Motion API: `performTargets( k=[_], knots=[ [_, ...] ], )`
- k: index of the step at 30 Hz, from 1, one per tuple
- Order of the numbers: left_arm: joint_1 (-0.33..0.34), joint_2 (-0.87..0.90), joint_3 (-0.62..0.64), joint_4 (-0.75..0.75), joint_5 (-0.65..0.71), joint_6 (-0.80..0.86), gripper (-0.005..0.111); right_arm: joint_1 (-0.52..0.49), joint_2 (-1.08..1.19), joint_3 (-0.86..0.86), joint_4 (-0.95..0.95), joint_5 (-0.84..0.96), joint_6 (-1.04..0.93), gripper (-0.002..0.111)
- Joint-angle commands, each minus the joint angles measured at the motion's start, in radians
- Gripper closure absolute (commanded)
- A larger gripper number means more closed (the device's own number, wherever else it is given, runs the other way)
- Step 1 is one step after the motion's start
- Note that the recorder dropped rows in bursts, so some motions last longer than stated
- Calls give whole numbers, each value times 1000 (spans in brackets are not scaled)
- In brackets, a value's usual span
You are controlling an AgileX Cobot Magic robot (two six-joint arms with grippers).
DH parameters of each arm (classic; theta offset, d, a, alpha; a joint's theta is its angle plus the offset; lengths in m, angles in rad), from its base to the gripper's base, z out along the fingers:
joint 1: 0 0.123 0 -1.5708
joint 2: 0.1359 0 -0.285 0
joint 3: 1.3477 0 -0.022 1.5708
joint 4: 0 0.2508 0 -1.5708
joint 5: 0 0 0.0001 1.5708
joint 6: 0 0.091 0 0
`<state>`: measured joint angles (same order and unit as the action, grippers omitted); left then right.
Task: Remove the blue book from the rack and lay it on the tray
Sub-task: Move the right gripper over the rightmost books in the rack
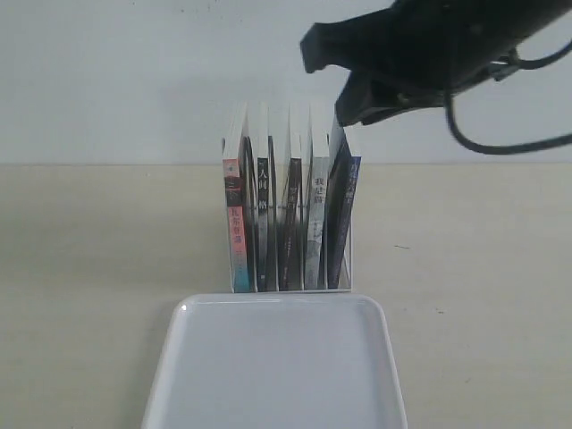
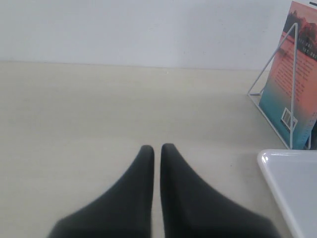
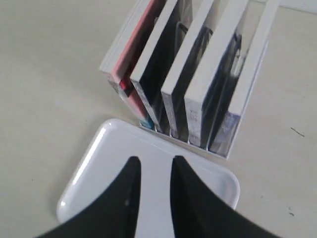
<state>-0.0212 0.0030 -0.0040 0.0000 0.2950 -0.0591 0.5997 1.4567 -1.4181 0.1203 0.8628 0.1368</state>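
The blue book [image 1: 342, 223] stands upright in the rightmost slot of the white wire rack [image 1: 350, 264], its dark blue spine facing the white tray [image 1: 277, 366] just in front. In the right wrist view the blue book [image 3: 224, 133] is the outermost one in the rack [image 3: 198, 146], beyond the tray [image 3: 99, 168]. My right gripper [image 1: 326, 85] hangs above the rack's right end, apart from the books. It is open and empty [image 3: 155, 163]. My left gripper [image 2: 157, 148] is shut on nothing, low over bare table, out of the exterior view.
Several other books fill the rack, with a red-and-teal one [image 1: 234, 223] at the left end and a grey-white-spined one [image 1: 316, 223] next to the blue book. The left wrist view catches that red-and-teal cover [image 2: 297, 84] and a tray corner [image 2: 292, 188]. A pale wall rises behind the table.
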Motion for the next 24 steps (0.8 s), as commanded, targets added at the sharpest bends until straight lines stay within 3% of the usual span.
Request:
performTargets(
  k=[1, 6, 16, 21, 24],
  knots=[
    [1, -3, 4, -11, 2, 2, 103, 18, 123, -124, -46, 30, 43, 87],
    [1, -3, 4, -11, 2, 2, 103, 18, 238, -233, -174, 65, 147, 87],
    [1, -3, 4, -11, 2, 2, 103, 18, 339, -262, -247, -80, 234, 85],
    [1, -3, 4, -11, 2, 2, 103, 18, 346, -262, -314, -91, 280, 62],
    [1, -3, 4, -11, 2, 2, 103, 18, 349, -262, -314, -82, 280, 60]
  ],
)
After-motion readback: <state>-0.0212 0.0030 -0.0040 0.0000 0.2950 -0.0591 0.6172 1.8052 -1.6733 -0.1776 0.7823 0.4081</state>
